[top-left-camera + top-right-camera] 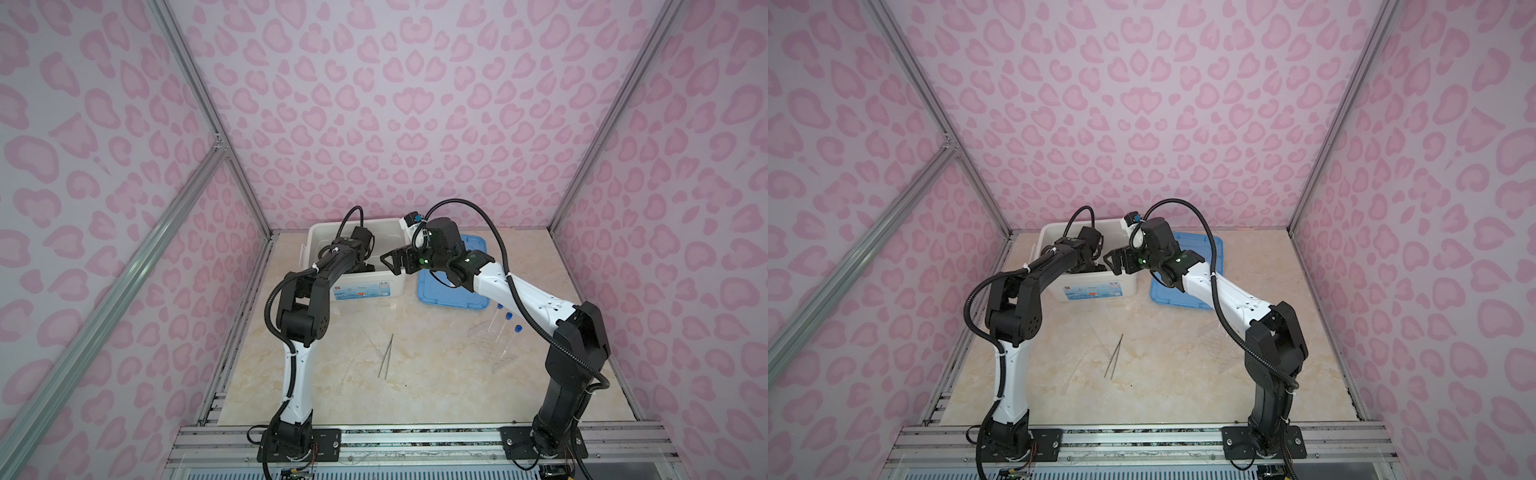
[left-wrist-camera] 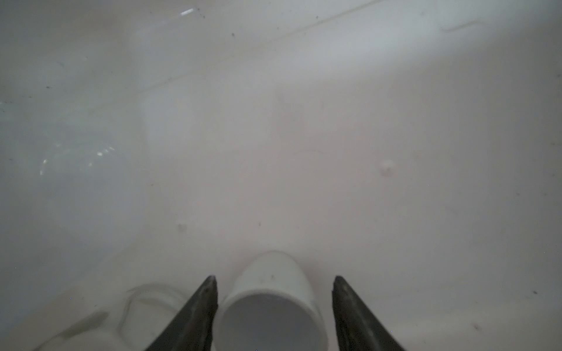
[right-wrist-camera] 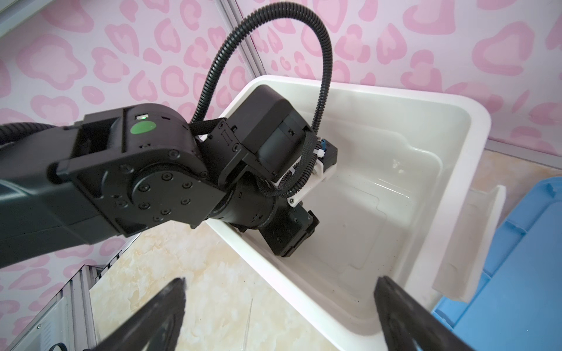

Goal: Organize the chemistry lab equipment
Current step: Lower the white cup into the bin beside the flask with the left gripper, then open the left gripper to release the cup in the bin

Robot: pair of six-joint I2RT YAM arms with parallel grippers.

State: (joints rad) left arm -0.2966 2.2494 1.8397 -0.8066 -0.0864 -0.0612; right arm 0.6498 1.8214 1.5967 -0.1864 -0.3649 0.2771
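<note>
Two grippers at the storage bin, with the cup between the left jaws

Both arms extend to the white plastic bin [image 1: 361, 291] at the far left of the marble-patterned table [image 1: 415, 395]. Left gripper [image 2: 274, 277]: lowered inside the bin, with its jaws parted around the small white cup [image 2: 269, 301] on the bin floor. One finger [image 2: 206, 304] lies just beside the cup wall and the other stands clear of it, so the cup is not clamped. Blurred clear glassware [image 2: 76, 146] lies farther along the bin floor. Right gripper [image 3: 281, 281]: poised over the bin's right rim, jaws wide apart with nothing between them. Flat blue lid [image 1: 440, 295]: on the table at the bin's right side; whether the two touch cannot be told. Three blue-capped test tubes [image 1: 508, 316] stand tilted in the clear tube rack [image 1: 478, 331], near the right arm. Metal tweezers [image 1: 386, 357] and, beside them, the thin glass rod [image 1: 349, 372] lie on the open table, well apart from the bin.
</note>
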